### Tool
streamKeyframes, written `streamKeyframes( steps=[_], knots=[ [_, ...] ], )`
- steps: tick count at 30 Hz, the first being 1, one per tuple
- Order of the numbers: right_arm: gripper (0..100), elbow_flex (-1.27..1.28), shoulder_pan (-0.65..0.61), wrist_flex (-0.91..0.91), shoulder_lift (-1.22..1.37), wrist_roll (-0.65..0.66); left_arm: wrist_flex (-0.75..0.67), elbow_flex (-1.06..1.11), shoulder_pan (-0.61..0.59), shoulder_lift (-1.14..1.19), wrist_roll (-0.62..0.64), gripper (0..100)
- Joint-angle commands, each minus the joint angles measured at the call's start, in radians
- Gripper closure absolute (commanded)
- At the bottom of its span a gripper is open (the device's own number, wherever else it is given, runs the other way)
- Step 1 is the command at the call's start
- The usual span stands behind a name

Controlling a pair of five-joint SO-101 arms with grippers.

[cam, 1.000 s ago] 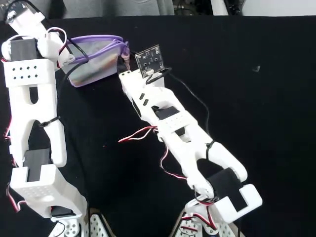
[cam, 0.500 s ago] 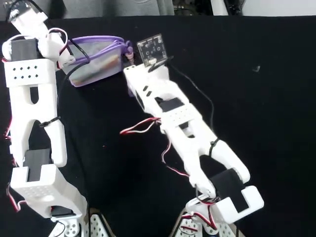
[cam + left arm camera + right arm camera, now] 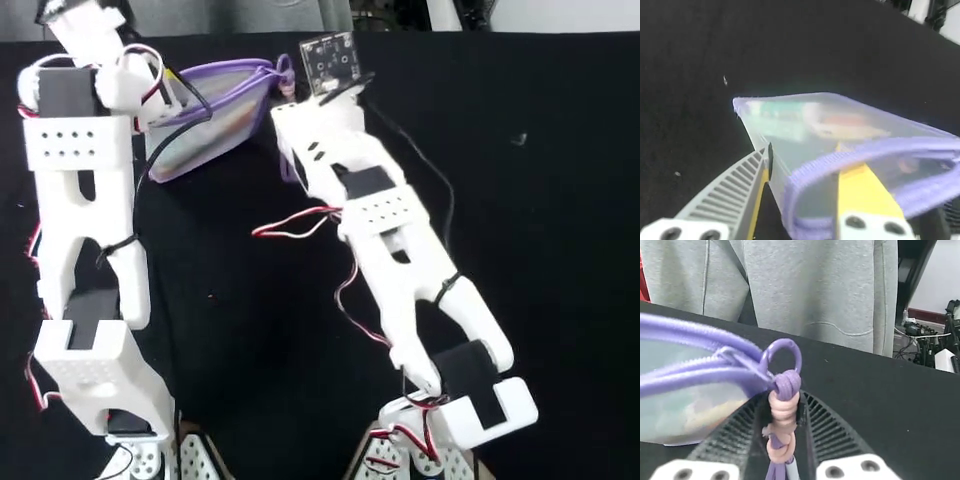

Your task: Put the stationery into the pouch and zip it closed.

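1. The left arm (image 3: 80,200) runs from the near edge straight up the left side of the table (image 3: 540,220). Its wrist bends inward at the far end, so the left gripper (image 3: 165,98) meets one end of the pouch (image 3: 205,125).
2. In the left wrist view, the grey finger (image 3: 730,200) and the yellow finger (image 3: 862,195) are apart at that end of the pouch and do not clamp it.
3. The right arm (image 3: 400,250) slants from the near edge towards the far left. The right gripper (image 3: 286,92) sits at the other end of the pouch.
4. Its ribbed black fingers (image 3: 742,427) are nipped together on the knotted pull cord (image 3: 783,410). The cord hangs from the purple ring (image 3: 785,352) of the zip.
5. The pouch is held tilted by the right gripper alone, near the far edge of the table.
6. The stationery (image 3: 795,120) shows through the clear wall as green and orange smears. Which items they are cannot be told.
7. How far the zip is drawn cannot be told, nor whether the pouch's low corner touches the table. In the high view, cables and the wrist cover the tips of the left gripper.
8. The left arm lies close to the table's left side. The widest stretch of black table is to the right of the right arm. Between the arms is a dark band, and red and white wires (image 3: 290,225) loop into it from the right arm.
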Motion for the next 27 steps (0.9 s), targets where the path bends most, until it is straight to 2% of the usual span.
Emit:
streamKeyframes(
  steps=[1,9,17,23,27],
  knots=[
    [98.6,-0.117,0.023,0.069,-0.058,0.006,0.037,-0.128,-0.002,-0.020,-0.052,79],
    [98.6,-0.325,0.071,0.318,-0.058,0.006,0.074,-0.320,-0.033,-0.021,-0.066,79],
    [98.6,-0.573,0.071,0.618,-0.058,0.012,0.057,-0.372,-0.108,-0.014,-0.064,79],
    [98.6,-0.872,0.038,0.950,-0.048,0.193,0.043,-0.364,-0.142,-0.011,-0.064,79],
    [98.6,-1.073,0.009,1.160,-0.045,0.252,0.041,-0.367,-0.134,-0.011,-0.064,79]
  ],
)
